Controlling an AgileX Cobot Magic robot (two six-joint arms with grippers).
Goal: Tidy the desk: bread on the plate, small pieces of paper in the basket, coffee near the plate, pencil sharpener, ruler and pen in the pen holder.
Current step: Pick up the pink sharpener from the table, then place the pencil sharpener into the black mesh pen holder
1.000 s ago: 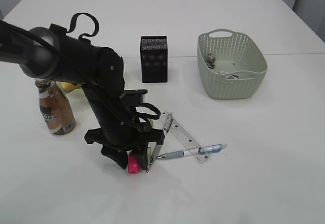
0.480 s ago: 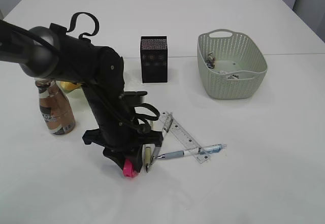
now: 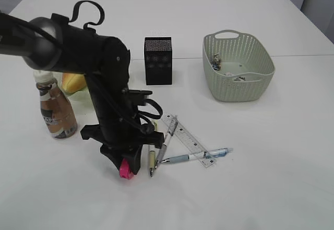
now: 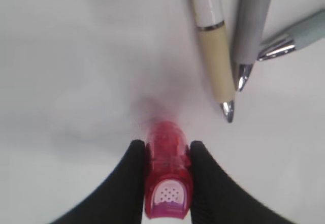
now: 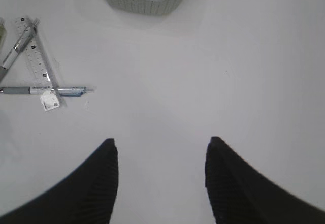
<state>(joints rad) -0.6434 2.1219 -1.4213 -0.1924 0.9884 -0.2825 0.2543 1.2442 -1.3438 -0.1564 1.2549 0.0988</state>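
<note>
Pencil sharpener (image 4: 167,183), pink, clamped between the left gripper's (image 4: 166,155) fingers near the table's (image 3: 261,188) front edge, beside three pens (image 4: 210,46); right gripper (image 5: 160,155) open, empty.

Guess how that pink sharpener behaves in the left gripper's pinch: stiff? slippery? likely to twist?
The pink sharpener looks like hard glossy plastic, so probably stiff but somewhat slick. The left gripper pinches its narrow sides, pads covering only part, so it might pivot when lifted. It looks small and likely light; it should not sag.
</note>
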